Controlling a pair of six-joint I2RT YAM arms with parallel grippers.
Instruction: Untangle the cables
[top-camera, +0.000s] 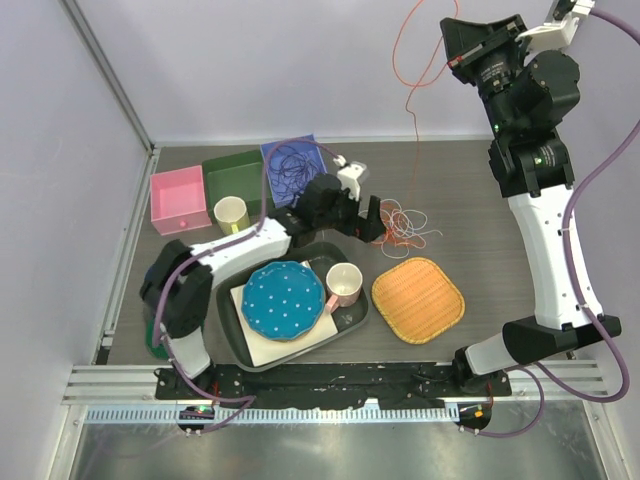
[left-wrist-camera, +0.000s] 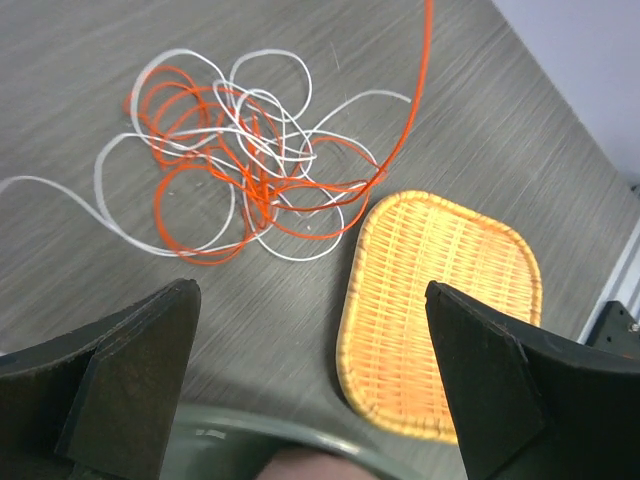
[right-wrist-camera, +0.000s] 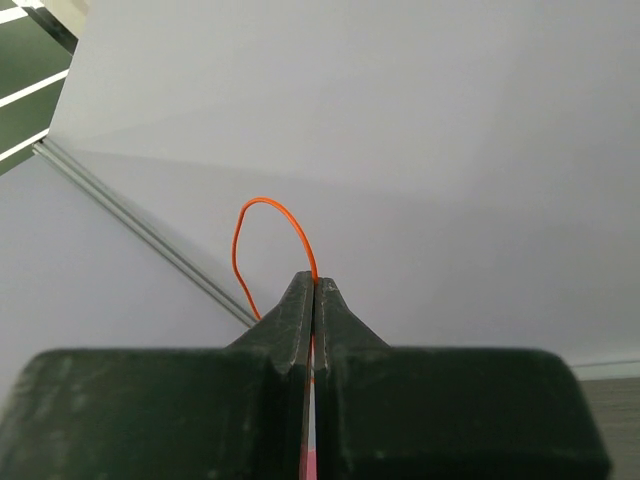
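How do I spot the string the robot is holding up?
Find the woven orange tray on the table. Behind it lies a heap of curly cables. Only the orange cable climbs from it up into the right gripper.

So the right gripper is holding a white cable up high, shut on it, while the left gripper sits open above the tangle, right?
Not white: the right gripper is shut on the orange cable, which loops out of it in the right wrist view. The rest holds: the left gripper is open above the tangle.
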